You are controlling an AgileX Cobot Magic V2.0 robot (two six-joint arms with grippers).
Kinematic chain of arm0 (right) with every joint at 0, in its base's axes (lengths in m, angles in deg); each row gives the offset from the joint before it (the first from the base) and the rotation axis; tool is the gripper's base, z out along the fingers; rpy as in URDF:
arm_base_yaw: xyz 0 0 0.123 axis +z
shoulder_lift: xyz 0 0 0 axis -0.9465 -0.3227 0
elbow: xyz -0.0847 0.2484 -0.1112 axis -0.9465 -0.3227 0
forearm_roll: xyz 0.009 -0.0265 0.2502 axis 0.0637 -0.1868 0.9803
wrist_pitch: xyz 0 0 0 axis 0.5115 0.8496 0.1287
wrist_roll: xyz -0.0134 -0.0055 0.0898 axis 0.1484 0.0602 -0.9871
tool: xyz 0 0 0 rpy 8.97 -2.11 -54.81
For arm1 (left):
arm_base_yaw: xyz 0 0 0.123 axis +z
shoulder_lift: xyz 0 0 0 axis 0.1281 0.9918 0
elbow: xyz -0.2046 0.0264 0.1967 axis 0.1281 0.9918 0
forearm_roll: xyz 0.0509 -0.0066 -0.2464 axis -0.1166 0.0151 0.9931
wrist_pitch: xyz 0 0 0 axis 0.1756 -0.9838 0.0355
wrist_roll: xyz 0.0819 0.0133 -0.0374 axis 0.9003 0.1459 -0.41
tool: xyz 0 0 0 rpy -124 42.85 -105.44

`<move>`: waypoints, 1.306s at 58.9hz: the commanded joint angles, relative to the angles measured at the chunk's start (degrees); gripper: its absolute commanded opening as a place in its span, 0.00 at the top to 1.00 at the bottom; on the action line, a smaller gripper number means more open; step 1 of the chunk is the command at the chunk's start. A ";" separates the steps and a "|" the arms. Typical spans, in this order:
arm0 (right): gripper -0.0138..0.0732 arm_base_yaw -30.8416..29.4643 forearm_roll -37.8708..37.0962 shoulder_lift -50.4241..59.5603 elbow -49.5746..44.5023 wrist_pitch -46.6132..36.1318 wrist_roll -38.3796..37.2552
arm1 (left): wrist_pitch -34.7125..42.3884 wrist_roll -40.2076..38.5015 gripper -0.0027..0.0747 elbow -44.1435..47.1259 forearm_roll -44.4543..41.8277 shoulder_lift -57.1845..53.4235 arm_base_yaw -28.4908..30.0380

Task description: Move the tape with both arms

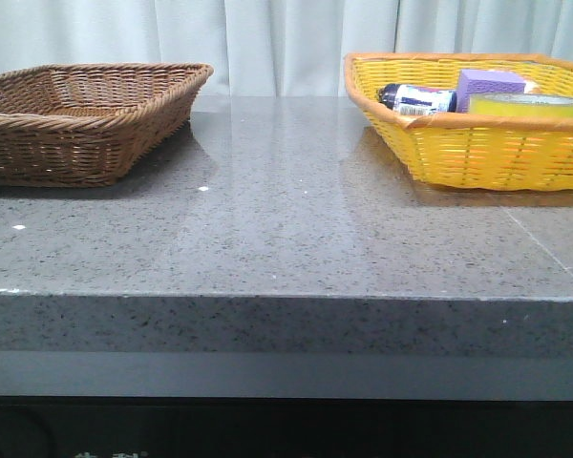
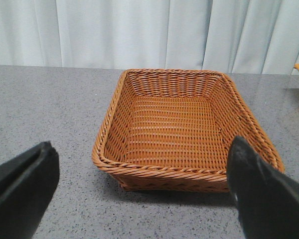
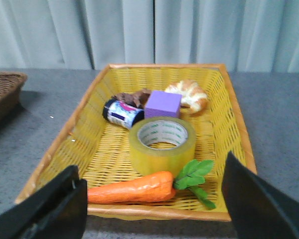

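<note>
**Tape lies in the yellow basket, ahead of my open right hand**

My right hand (image 3: pixel 152 209) is spread wide and holds nothing; its two black fingers (image 3: pixel 261 204) frame the near rim of the yellow basket (image 3: pixel 70 132). The tape (image 3: pixel 162 144) lies flat inside that basket, ahead of the hand and roughly centred between the fingers, not touched by either. Its white core with green lettering faces up. Just in front of the roll, against the near rim, lies a toy carrot (image 3: pixel 132 188) with its green leaves touching or nearly touching the tape's side. Beyond the tape sit a purple block (image 3: pixel 163 103), a small dark-and-white can (image 3: pixel 121 113) on its side, and a croissant (image 3: pixel 189 94).

My left hand (image 2: pixel 142 199) is also wide open and empty, its fingers (image 2: pixel 22 191) either side of the brown wicker basket (image 2: pixel 109 124) on the grey table (image 2: pixel 45 109).

In the front view the two baskets stand well apart on the table, the tape's rim just showing above the yellow wall.
</note>
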 commanded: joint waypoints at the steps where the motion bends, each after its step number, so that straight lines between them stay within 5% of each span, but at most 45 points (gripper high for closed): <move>1: 0.19 -2.86 0.14 -7.93 7.25 -1.64 -1.39 | 5.07 -0.49 0.10 -2.25 0.53 0.69 0.18; 38: 0.20 -5.36 0.14 -56.20 43.72 12.54 -3.05 | 5.07 -0.49 0.10 -2.25 0.53 0.69 0.18; 68: 0.20 -5.36 0.14 -66.23 48.13 10.00 -3.05 | 5.07 -0.49 0.10 -2.25 0.53 0.69 0.18; 77: 0.37 -5.36 0.14 -66.52 48.13 10.00 -3.05 | 5.07 -0.49 0.10 -2.25 0.53 0.69 0.18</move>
